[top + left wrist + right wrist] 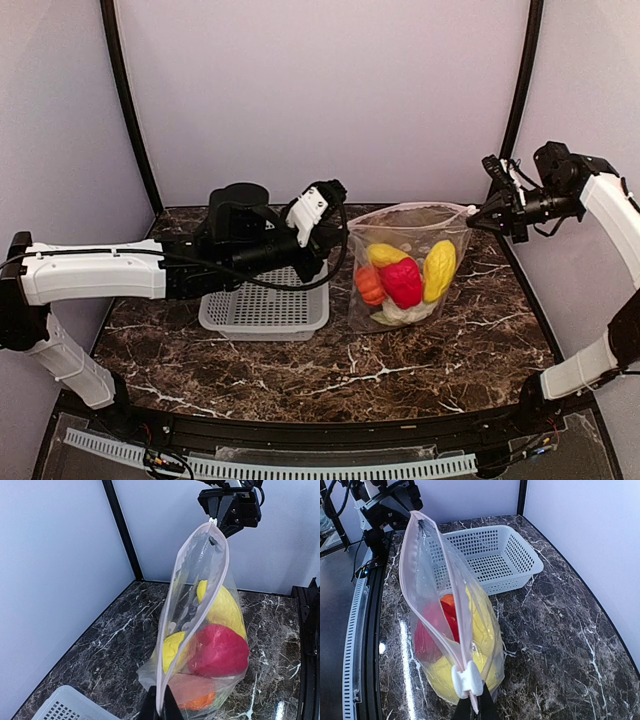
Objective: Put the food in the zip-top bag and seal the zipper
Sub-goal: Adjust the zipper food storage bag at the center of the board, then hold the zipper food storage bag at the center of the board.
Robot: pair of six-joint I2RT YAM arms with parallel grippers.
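Note:
The clear zip-top bag (405, 235) hangs upright over the table, stretched between both grippers. Inside it lies the food: a red piece (402, 282), two yellow pieces (440, 268), an orange piece (368, 286) and a pale piece (405, 313). My left gripper (347, 228) is shut on the left end of the mouth edge (160, 709). My right gripper (474, 214) is shut on the right end (476, 709), just behind the white slider (466, 680). The pinkish zipper (200, 610) gapes open along the mouth, its two strips (462, 625) spreading apart from the slider.
A white mesh basket (262, 312) stands empty left of the bag, under the left arm, and shows again in the right wrist view (520, 555). Dark marble table (450, 350) with a black rail along the near edge and walls close behind.

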